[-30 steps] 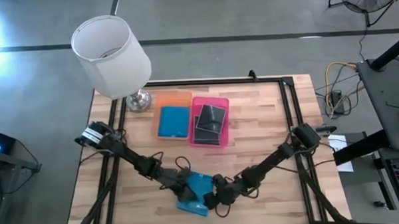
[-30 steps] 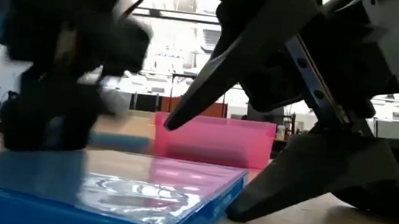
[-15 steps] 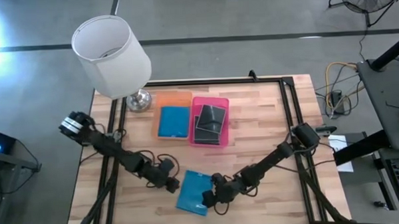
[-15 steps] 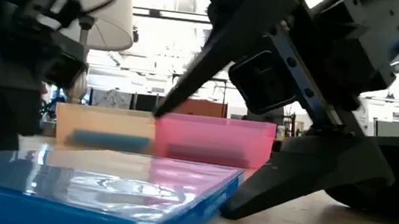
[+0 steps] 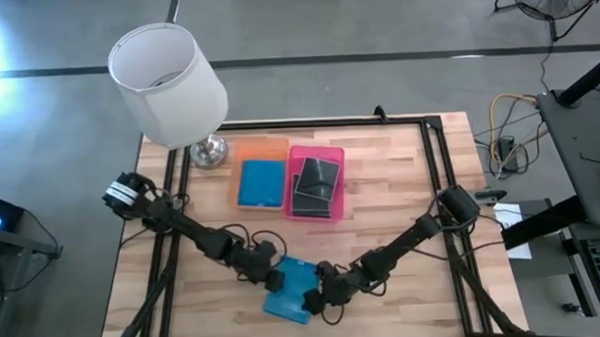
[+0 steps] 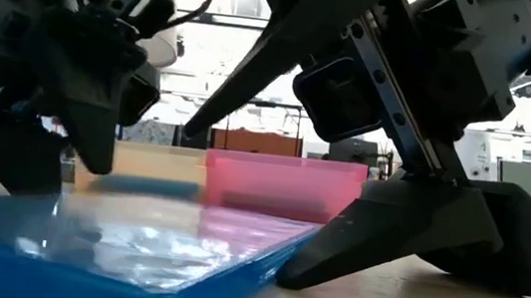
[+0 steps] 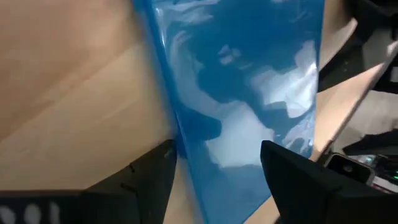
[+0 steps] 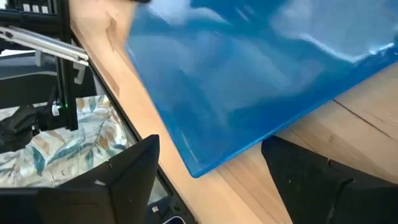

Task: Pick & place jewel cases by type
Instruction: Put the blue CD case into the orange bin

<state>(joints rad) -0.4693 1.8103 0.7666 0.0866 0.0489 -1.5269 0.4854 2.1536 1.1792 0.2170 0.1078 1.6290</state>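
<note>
The flat, bright blue plastic jewel case [image 5: 290, 291] lies on the wooden counter [image 5: 401, 195] well short of the orange translucent tray [image 5: 260, 150], both the left gripper [image 5: 272, 279] and right gripper [image 5: 314, 301] flanking it wide open, seemingly to square it up for lifting.

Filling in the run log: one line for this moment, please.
left gripper: open at blue jewel case | right gripper: open at its other edge | case: flat on table

Both arms reach low, left pincer [image 5: 272, 278] and right pincer [image 5: 313, 300] spread wide, close together.
</note>
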